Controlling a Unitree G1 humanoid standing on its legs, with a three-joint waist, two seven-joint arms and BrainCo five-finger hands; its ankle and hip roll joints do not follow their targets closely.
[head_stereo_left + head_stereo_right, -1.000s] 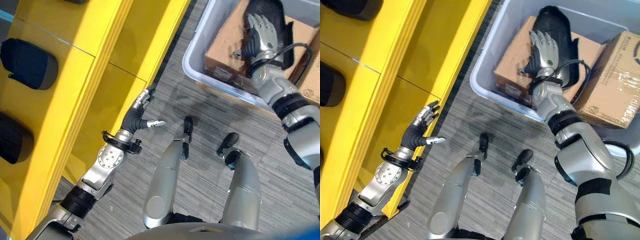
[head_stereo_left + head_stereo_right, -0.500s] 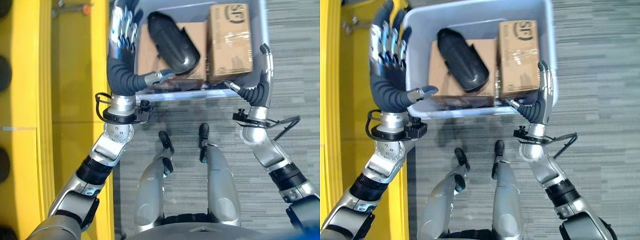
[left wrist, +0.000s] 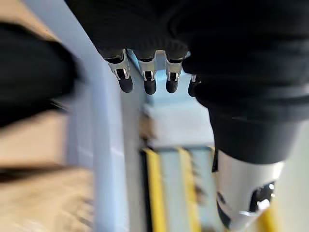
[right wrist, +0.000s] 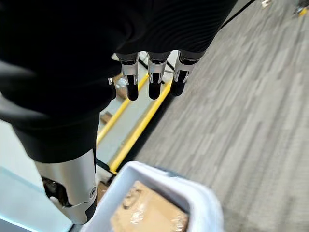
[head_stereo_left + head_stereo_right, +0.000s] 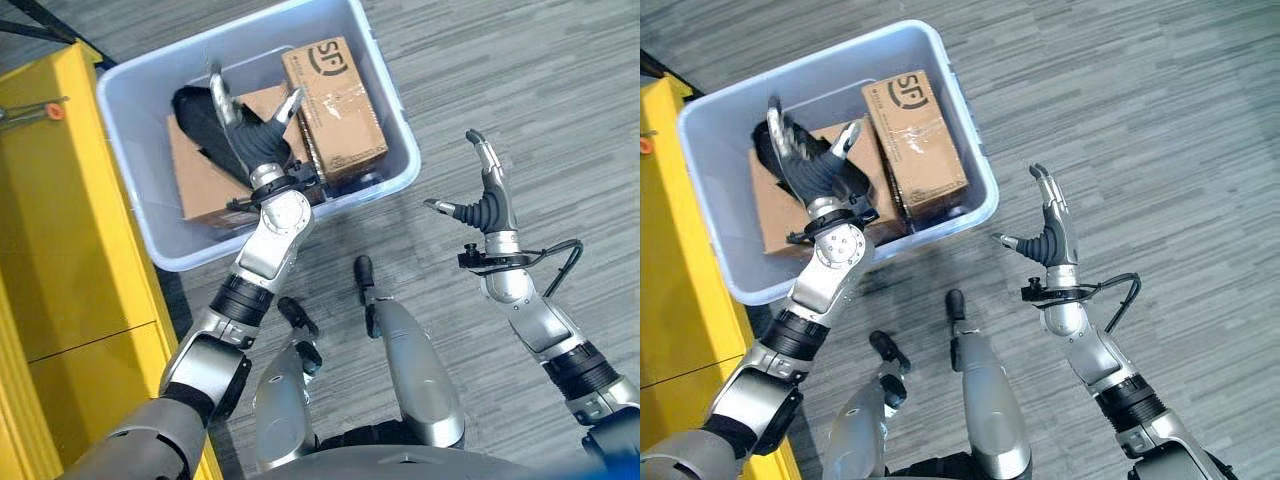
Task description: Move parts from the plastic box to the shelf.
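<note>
The pale plastic box (image 5: 350,196) stands on the floor beside the yellow shelf (image 5: 70,250). In it lie a black rounded part (image 5: 193,118), a flat cardboard box (image 5: 200,188) under it, and a second cardboard box (image 5: 335,100) on its side. My left hand (image 5: 252,140) is raised over the box's near side next to the black part, open, fingers (image 3: 145,79) straight, holding nothing. My right hand (image 5: 486,200) hangs open over the floor to the right of the box, well apart from it, its fingers (image 4: 152,79) straight and empty.
Grey striped carpet (image 5: 520,80) stretches to the right of the box and beyond it. The yellow shelf runs along the left side, with a small tool with an orange tip (image 5: 45,110) on its top.
The camera has swung round. My right hand has left the black part and the box and now hangs over the floor. My left hand has come from the shelf side to above the box.
</note>
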